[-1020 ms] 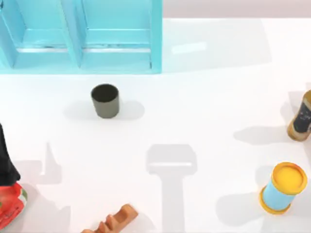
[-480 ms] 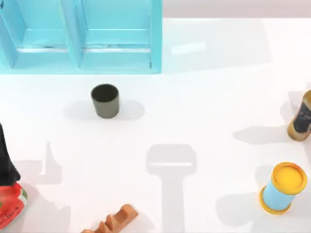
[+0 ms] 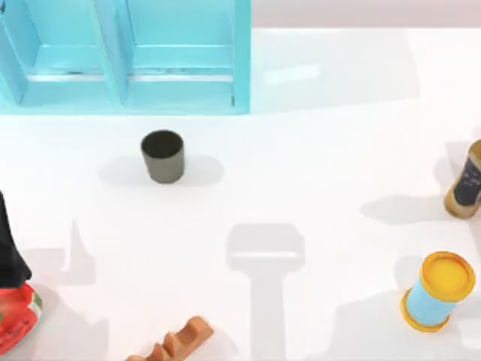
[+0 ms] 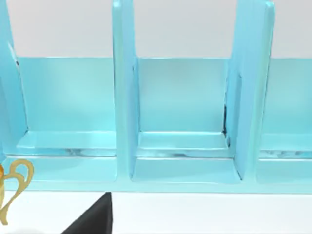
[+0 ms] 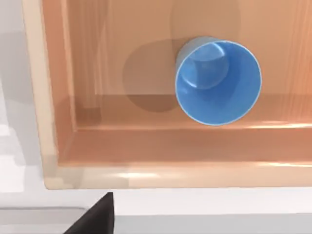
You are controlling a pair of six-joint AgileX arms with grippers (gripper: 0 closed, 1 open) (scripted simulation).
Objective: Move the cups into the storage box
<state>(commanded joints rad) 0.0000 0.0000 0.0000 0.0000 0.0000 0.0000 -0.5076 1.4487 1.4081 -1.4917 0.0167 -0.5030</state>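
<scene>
The dark olive-grey cup (image 3: 162, 156) stands upright on the white table, just in front of the turquoise storage box (image 3: 240, 68) at the back left. In the left wrist view the storage box (image 4: 124, 97) faces me with its upright dividers, and one dark fingertip (image 4: 95, 219) of my left gripper shows in front of it. In the right wrist view the blue cup (image 5: 218, 82) stands upright inside an orange-tan walled tray (image 5: 53, 122), seen from above, with one dark fingertip (image 5: 97, 217) of my right gripper off to its side.
A brown dark-labelled bottle (image 3: 467, 183) and a light-blue canister with a yellow lid (image 3: 438, 290) stand at the right. A brown ridged block (image 3: 179, 342) lies at the front. A red and black object (image 3: 13, 301) sits at the front left.
</scene>
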